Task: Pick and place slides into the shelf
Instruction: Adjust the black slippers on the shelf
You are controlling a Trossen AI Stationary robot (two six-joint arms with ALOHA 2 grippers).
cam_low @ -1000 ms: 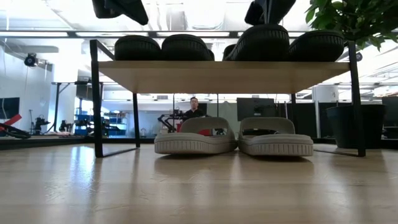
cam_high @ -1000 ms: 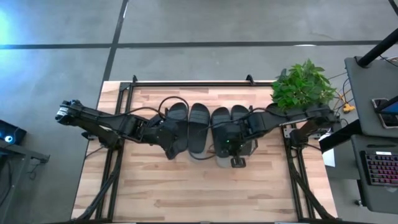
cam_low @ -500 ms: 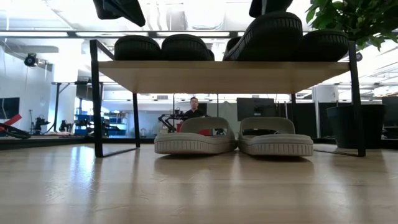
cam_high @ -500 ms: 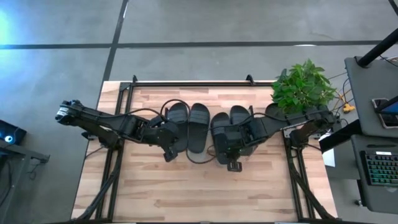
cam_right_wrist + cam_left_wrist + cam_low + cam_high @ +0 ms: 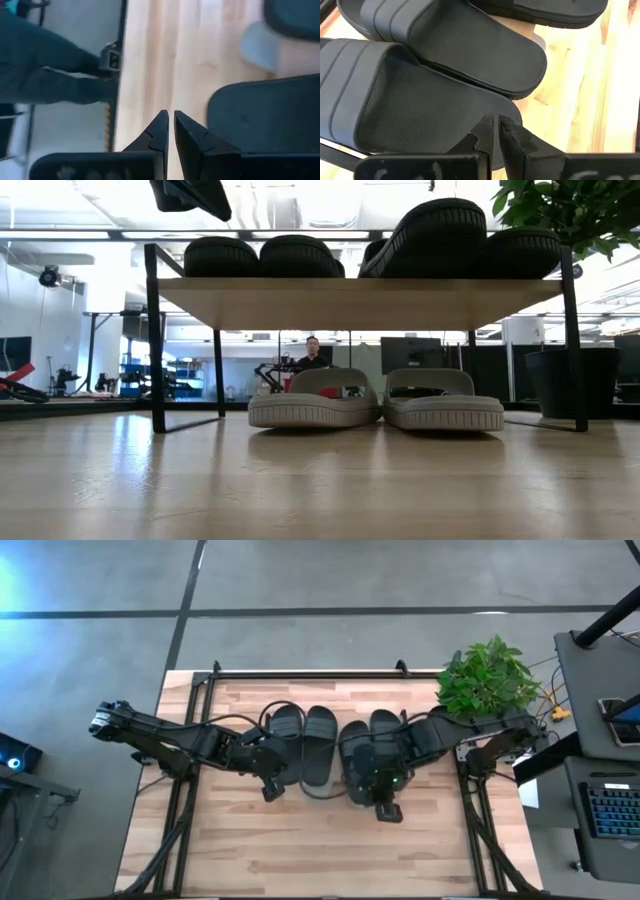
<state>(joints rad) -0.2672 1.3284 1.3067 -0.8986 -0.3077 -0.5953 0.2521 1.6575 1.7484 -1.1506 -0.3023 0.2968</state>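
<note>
The shelf (image 5: 350, 302) bears several dark slides on its top board. The two on the left (image 5: 220, 256) (image 5: 296, 254) lie flat. The third (image 5: 430, 232) is tilted, its near end raised, and seems to lean on the fourth (image 5: 522, 250). Two light grey slides (image 5: 315, 405) (image 5: 445, 406) rest on their soles on the table beneath the board. My left gripper (image 5: 268, 790) (image 5: 496, 122) hovers shut above the leftmost slide's near end (image 5: 420, 115). My right gripper (image 5: 385, 808) (image 5: 170, 120) is shut, just off the tilted slide's near end (image 5: 265, 115).
A potted plant (image 5: 488, 680) stands at the shelf's right end. Bare wooden table (image 5: 320, 850) stretches from the shelf to the near edge. A desk with a keyboard (image 5: 612, 810) stands off the table's right side. A person (image 5: 313, 352) sits far behind.
My right gripper has risen from the third dark slide and drawn back toward the table's near edge, leaving the low view. That slide's near end has tipped up higher, and the slide has turned a little on the board.
</note>
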